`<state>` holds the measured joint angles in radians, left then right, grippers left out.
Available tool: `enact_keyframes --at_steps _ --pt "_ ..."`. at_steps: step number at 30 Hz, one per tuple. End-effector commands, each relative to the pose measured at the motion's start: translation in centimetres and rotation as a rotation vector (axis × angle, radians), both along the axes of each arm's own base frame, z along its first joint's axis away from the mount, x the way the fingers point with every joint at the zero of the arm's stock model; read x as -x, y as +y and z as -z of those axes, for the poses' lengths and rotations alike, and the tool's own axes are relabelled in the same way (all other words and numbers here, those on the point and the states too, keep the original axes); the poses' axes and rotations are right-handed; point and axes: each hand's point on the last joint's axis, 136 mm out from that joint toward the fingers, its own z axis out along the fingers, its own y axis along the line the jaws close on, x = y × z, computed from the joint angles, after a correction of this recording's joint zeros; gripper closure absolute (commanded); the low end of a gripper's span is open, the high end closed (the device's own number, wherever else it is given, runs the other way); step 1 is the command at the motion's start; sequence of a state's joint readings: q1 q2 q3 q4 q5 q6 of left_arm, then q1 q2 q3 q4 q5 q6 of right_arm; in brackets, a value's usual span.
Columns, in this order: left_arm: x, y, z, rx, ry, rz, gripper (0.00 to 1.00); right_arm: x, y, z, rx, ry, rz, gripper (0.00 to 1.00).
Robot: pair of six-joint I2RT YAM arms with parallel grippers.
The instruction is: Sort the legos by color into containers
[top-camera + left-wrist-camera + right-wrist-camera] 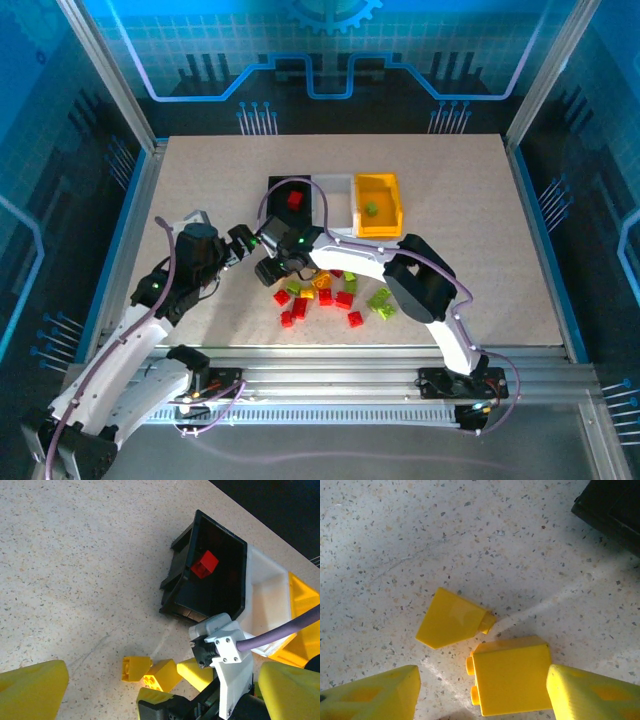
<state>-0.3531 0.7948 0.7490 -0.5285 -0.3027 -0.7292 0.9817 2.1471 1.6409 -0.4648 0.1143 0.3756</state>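
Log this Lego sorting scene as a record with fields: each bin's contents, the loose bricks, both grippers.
left bin: black plastic rectangular bin, one small red plastic brick inside
middle bin: white plastic bin, no brick seen inside
right bin: yellow-orange plastic bin, one lime green plastic brick inside
loose: pile of red, yellow and green bricks on speckled table, nearer the arms than the bins
left gripper: open, empty
right gripper: open, yellow plastic brick between its fingers on the table; second yellow brick beside
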Motion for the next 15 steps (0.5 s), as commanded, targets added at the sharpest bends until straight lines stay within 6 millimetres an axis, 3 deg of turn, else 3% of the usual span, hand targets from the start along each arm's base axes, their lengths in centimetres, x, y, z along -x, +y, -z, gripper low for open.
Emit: enact_keyframes --at_steps 1,15 --pt "0.3 0.5 0.6 -0.001 0.017 -0.021 0.01 0.7 -1.6 2.9 0.112 0.022 0.009 0.30" --pt "0.2 0.1 0.9 0.018 0.025 -0.006 0.01 -1.2 -2.3 3.1 0.189 -0.047 0.063 0.30"
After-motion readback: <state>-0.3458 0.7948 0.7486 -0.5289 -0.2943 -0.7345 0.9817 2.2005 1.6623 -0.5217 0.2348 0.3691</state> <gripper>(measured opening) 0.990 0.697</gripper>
